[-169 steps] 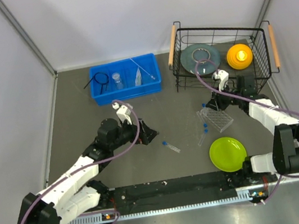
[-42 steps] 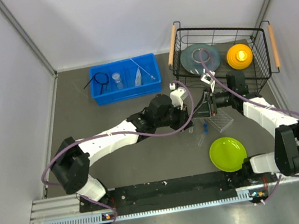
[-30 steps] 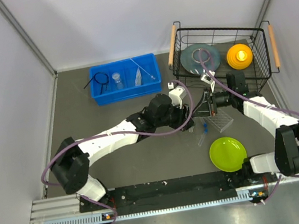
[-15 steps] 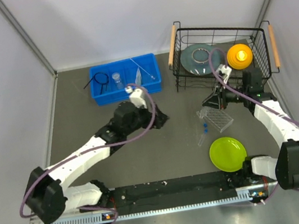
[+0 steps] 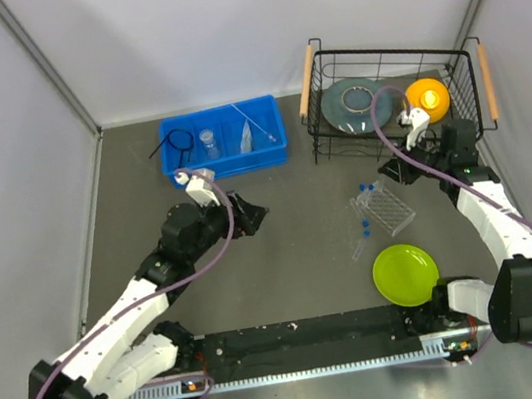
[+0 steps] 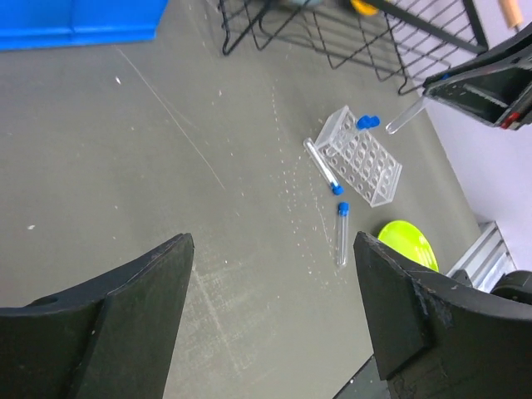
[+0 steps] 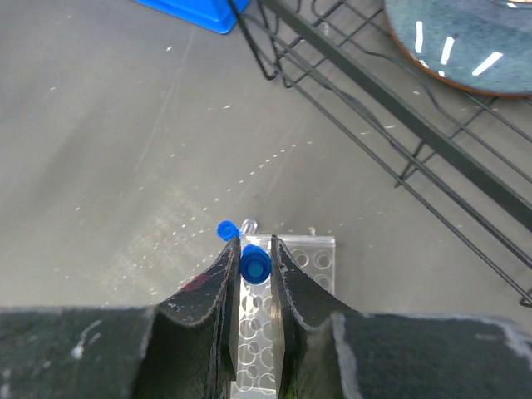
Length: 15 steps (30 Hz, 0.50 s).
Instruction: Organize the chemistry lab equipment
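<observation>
Left pincer [image 6: 270, 278] agape, right pincer [image 7: 252, 259] clamped.

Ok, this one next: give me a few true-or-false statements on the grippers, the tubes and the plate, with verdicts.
1. The right gripper is shut on a blue-capped tube. True.
2. The left gripper holds a tube. False: its jaws stand open and empty.
3. The lime-green plate sits inside the wire basket. False: it lies on the table, nearer the arms' bases than the rack.
4. Two capped tubes lie on the table beside the rack. True.
</observation>
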Motion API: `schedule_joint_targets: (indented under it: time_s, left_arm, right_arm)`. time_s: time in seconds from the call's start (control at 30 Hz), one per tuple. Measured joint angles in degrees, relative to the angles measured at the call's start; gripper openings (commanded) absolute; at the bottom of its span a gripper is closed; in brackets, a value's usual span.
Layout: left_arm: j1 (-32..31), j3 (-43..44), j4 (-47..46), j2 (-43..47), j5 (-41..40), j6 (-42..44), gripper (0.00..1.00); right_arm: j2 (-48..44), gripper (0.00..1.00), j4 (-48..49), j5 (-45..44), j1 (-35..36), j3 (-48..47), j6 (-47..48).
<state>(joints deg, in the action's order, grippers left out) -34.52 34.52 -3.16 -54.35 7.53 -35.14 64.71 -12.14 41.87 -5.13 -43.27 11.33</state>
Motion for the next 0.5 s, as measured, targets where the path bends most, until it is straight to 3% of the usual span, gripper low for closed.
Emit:
schedule_joint_targets:
  time_s: [0.07, 0.27, 0.5]
  left_arm:
    - [0.0, -1.0, 0.7, 4.0, -1.5, 1.0, 0.99]
    - [0.0, -4.9, 1.4, 17.5, -10.4, 3.0, 0.99]
    - [0.0, -9.6, 1.9, 23.2, -14.0, 3.6, 0.99]
  right_arm:
    - [0.1, 0.12, 0.9, -2.0, 0.0, 0.0, -0.4]
    - [3.1, 0.12, 4.5, -4.9, 0.0, 0.0, -1.9]
    - [8.7, 0.12, 6.9, -5.8, 0.0, 0.1, -3.5]
